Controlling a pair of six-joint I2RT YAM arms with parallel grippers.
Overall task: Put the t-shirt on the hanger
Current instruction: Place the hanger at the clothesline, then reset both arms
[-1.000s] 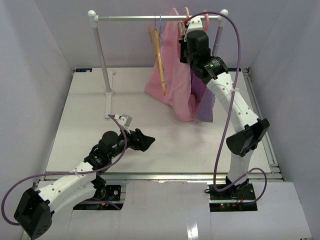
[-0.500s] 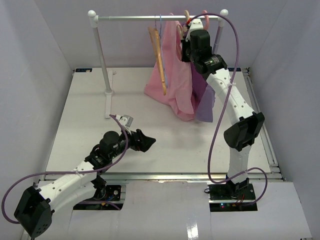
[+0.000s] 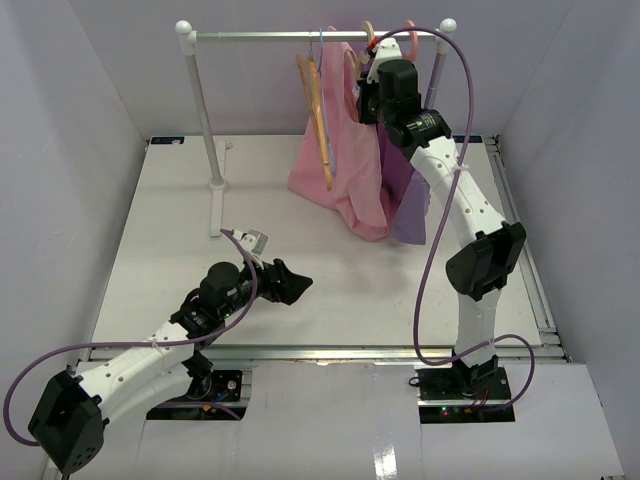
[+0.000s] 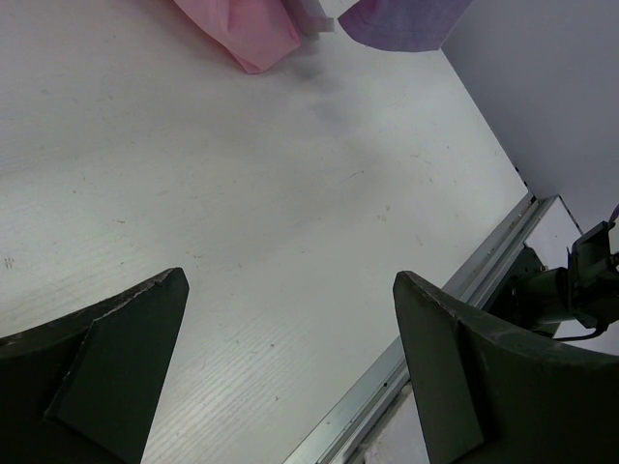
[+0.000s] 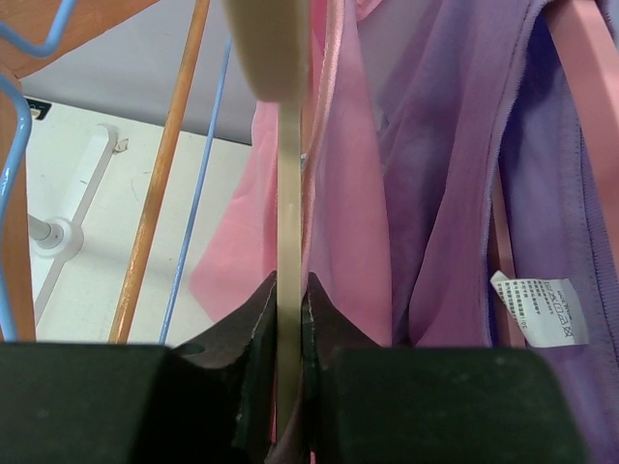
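Two fingers pinch the hanger bar, pink cloth hanging alongside

Up at the rail point(image 3: 290, 36), the right gripper point(image 5: 288, 307) is clamped on the hanger point(image 5: 289, 193), with its thin beige bar squeezed between the jaws. The t-shirt point(image 3: 345, 175) appears to hang from it, its hem low near the table point(image 3: 160, 220) and a purple shirt point(image 3: 408, 215) just beside. The left gripper point(image 4: 290, 358) hovers over the table, jaws wide apart and holding nothing. The t-shirt looks light and limp, so it would likely slip off a tilted bar. The collar or a shoulder seam seems the best place to grip it. The hanger looks stiff and smooth, safest held on the bar near the hook.
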